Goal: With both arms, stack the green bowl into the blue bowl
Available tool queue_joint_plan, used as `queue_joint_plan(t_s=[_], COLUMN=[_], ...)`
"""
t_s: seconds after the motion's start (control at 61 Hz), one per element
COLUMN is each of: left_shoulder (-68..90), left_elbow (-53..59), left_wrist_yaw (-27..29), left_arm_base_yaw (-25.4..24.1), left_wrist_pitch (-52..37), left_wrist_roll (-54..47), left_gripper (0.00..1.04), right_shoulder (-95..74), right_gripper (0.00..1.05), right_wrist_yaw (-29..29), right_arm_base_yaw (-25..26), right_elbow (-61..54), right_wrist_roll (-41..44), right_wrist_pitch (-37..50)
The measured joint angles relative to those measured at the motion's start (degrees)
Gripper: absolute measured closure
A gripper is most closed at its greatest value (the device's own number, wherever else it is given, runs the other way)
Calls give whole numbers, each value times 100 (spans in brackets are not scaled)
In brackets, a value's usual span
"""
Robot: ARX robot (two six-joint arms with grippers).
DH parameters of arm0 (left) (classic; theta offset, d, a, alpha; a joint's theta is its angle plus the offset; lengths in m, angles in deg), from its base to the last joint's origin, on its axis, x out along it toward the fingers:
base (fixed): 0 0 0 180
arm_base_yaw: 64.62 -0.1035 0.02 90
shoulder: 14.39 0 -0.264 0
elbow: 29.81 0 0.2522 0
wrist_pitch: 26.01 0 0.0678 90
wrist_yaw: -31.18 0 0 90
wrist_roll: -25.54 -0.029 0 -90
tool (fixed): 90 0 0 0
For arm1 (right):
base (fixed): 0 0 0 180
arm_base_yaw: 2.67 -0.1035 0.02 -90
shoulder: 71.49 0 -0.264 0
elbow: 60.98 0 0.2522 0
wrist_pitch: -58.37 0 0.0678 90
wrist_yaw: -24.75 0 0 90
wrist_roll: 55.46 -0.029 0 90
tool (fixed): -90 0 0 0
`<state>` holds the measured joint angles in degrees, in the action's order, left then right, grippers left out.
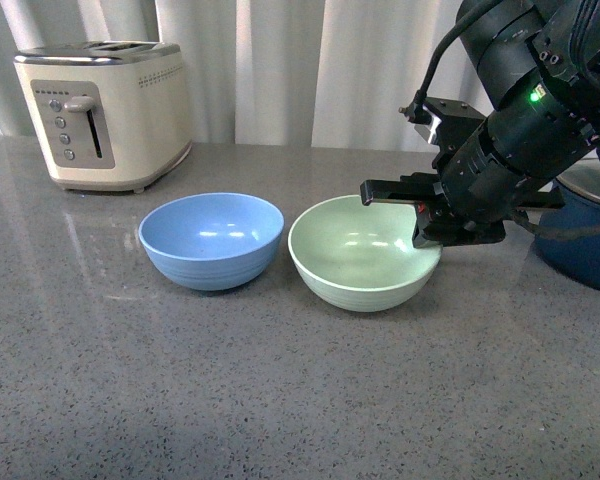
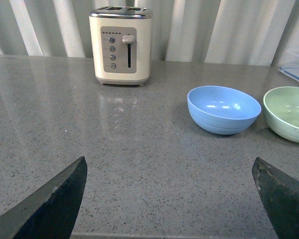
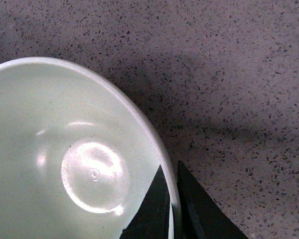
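My right end effector (image 1: 427, 232) is clamped on the green bowl (image 1: 355, 250) rim, right of centre. I'd lift level, clearing the blue bowl (image 1: 212, 235) rim.

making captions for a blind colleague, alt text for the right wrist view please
The right gripper pinches the rim of a pale mint-green round glossy bowl between two flat black fingers, one inside and one outside. The empty bowl sits on a grey speckled countertop, seen from above.

Grey speckled countertop (image 1: 280, 400) with toaster (image 1: 105, 110), blue bowl (image 1: 212, 240), green bowl (image 1: 360, 258), navy pot (image 1: 583, 255).
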<state>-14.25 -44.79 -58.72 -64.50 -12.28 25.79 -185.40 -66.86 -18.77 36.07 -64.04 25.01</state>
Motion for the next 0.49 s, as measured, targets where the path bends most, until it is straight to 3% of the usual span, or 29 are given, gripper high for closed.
queue_joint_plan(t_s=[0.492], left_shoulder=[0], left_elbow=[0], left_wrist_yaw=[0], left_arm_base_yaw=[0], left_wrist_pitch=[0], left_wrist_roll=[0], left_gripper=[7], right_shoulder=[282], right_gripper=[104], right_wrist_yaw=[-326], right_arm_base_yaw=[-361], right_elbow=[824], right_wrist_roll=[181], right_wrist_pitch=[-348])
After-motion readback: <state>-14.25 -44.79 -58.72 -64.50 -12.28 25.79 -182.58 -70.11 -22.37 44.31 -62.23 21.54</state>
